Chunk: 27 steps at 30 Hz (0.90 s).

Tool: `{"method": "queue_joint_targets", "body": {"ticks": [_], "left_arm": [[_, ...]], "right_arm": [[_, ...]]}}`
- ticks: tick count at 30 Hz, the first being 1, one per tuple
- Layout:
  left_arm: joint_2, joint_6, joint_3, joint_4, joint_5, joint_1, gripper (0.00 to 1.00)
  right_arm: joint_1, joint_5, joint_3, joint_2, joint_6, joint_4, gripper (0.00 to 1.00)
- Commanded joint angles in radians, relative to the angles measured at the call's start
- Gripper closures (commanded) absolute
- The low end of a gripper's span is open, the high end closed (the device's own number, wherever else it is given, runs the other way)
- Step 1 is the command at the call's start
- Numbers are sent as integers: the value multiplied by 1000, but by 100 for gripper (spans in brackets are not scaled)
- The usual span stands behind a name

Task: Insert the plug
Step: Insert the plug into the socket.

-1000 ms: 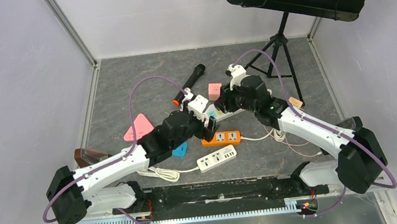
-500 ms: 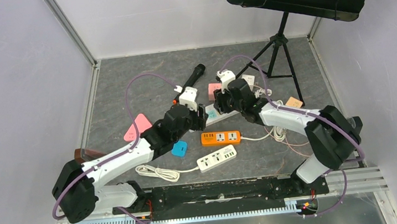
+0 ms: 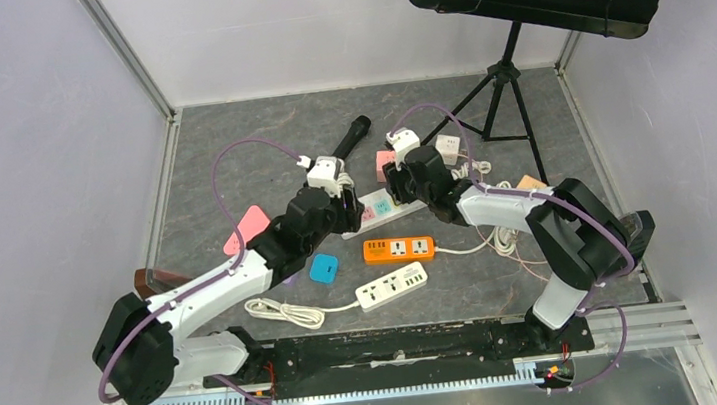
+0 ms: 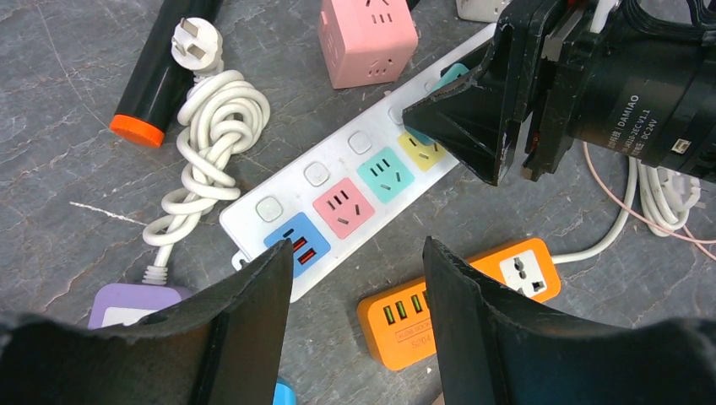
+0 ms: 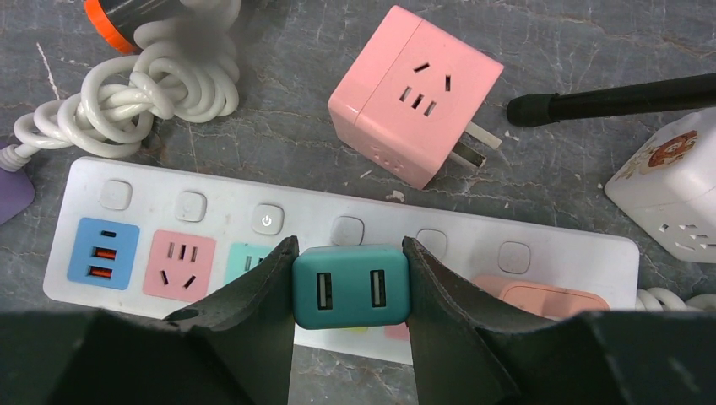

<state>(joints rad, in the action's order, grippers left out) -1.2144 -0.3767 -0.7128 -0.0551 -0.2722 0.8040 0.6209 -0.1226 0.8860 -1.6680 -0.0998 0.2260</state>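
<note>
My right gripper (image 5: 349,253) is shut on a teal two-port USB plug (image 5: 350,287), gripping its two sides. The plug hangs just above the long white power strip (image 5: 380,221), over the sockets right of the teal one. The strip (image 4: 295,192) lies diagonally, with blue, pink, teal and yellow sockets. In the left wrist view the right gripper (image 4: 473,126) hovers over the strip's far half. My left gripper (image 4: 356,253) stands open and empty above the floor beside the strip's blue end. From above, the left gripper (image 3: 348,214) and right gripper (image 3: 396,191) sit close together over the strip (image 3: 380,208).
An orange power strip (image 3: 398,249) and a small white one (image 3: 392,286) lie in front. A pink cube adapter (image 5: 414,97), a coiled white cord (image 4: 215,126) and a black orange-tipped cylinder (image 3: 348,141) lie beside the strip. A music stand (image 3: 502,77) stands at the back right.
The left gripper has moved slightly left and away from the bases. The right gripper lowered the teal plug towards the strip. The left gripper's jaws have narrowed.
</note>
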Motion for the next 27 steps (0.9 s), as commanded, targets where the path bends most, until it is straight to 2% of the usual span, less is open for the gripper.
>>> {"method": "queue_joint_targets", "body": {"ticks": [1, 14, 27], "left_arm": [[28, -31, 14, -43, 15, -17, 36], [47, -31, 32, -45, 19, -43, 35], [55, -38, 45, -43, 19, -52, 35]], "right_arm": [[5, 0, 18, -25, 17, 37, 78], [14, -3, 35, 1, -12, -84, 77], [22, 13, 9, 2, -31, -101, 77]]}}
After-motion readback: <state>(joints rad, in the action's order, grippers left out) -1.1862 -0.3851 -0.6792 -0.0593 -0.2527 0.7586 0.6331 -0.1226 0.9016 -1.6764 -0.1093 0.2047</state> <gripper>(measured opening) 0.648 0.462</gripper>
